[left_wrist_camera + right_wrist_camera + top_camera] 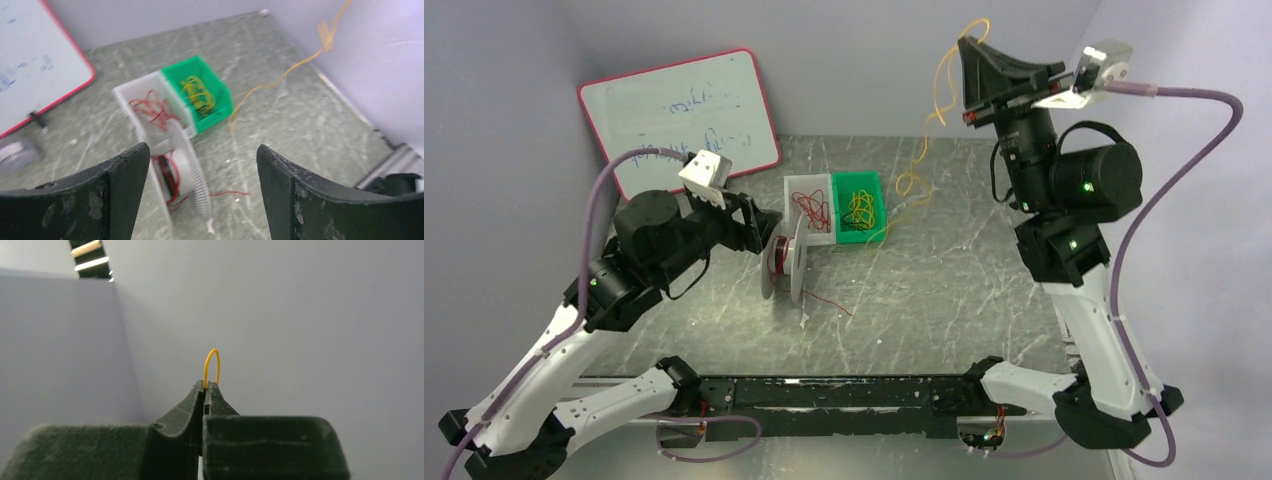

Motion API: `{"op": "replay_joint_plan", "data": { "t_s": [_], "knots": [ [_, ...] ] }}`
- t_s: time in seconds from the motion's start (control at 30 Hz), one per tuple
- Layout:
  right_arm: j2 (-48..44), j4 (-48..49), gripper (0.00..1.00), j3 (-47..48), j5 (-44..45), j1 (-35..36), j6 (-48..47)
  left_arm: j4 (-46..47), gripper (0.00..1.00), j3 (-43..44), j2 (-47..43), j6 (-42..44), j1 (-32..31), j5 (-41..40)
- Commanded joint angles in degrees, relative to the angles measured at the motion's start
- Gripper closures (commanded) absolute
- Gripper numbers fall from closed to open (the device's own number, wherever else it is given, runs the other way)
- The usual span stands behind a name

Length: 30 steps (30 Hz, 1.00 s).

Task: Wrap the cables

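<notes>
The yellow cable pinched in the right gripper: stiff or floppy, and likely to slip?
Probably floppy and very light: the yellow cable hangs from the right gripper in loose curls toward the green bin. It may be slightly springy, since a small loop stands above the shut fingertips. Being so thin, it could slip if tugged.

Grey marbled tabletop (964, 300) is carrying a few bits. Whiteboard (679, 115) w/ red frame is standing at far left, leaning on the back wall. White bin (809, 178) & green bin (859, 237) are sitting side by side, touching, approx. mid-tabletop. White spool (796, 262) is standing on edge just in front of the white bin, w/ a red wire (829, 303) trailing off it to the right across the surface. A yellow wire (911, 185) is coming down to the tabletop just right of the green bin.
</notes>
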Motion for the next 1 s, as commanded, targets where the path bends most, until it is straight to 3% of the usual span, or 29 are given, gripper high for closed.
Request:
{"op": "replay_joint_plan", "data": {
  "t_s": [0.0, 0.27, 0.67, 0.97],
  "knots": [
    [-5.8, -5.8, 1.0, -6.8, -7.9, 0.2, 1.8, 2.0, 0.17, 5.8, 1.1, -0.2, 0.3, 15.0],
    [-13.2, -9.9, 1.0, -16.2, -15.2, 0.3, 8.9, 8.6, 0.14, 9.0, 2.7, -3.1, 0.3, 30.7],
    [-18.5, -7.9, 1.0, -28.9, -15.3, 0.3, 35.4, 19.1, 0.13, 6.3, 8.0, -11.7, 0.3, 46.6],
    [-19.9, 4.6, 1.0, -40.6, -18.4, 0.3, 49.7, 24.6, 0.13, 4.2, 12.2, -15.4, 0.3, 52.0]
  ]
}}
